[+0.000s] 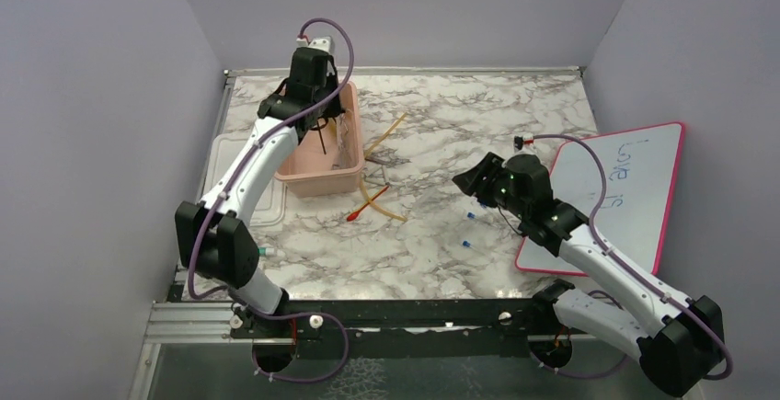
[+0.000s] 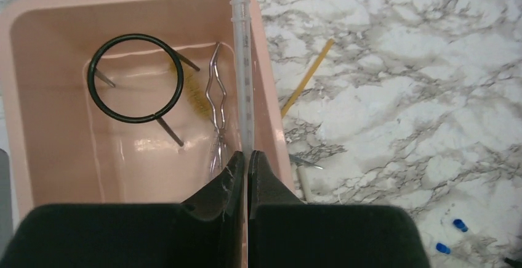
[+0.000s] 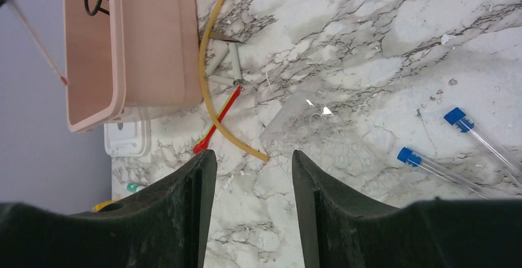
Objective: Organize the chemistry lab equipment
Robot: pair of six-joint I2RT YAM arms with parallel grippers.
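My left gripper (image 2: 247, 157) is shut on a thin clear graduated rod (image 2: 241, 64) and holds it over the right wall of the pink tub (image 2: 49, 21). In the tub lie the black wire ring (image 2: 135, 78), the metal tongs (image 2: 215, 95) and a small brush (image 2: 196, 95). My right gripper (image 3: 252, 157) is open and empty above the marble. Ahead of it lie the tan rubber tube (image 3: 209, 89), the red-tipped stick (image 3: 215, 126) and two blue-capped clear tubes (image 3: 455, 117). In the top view the left gripper (image 1: 313, 69) is at the tub's far end and the right gripper (image 1: 474, 179) is at mid-table.
The pink-framed whiteboard (image 1: 616, 188) lies at the right, under my right arm. The white lid (image 1: 225, 170) lies left of the tub (image 1: 322, 175). A clear plastic piece (image 3: 320, 132) lies just ahead of my right fingers. Small white cylinders (image 3: 228, 64) lie beside the tub.
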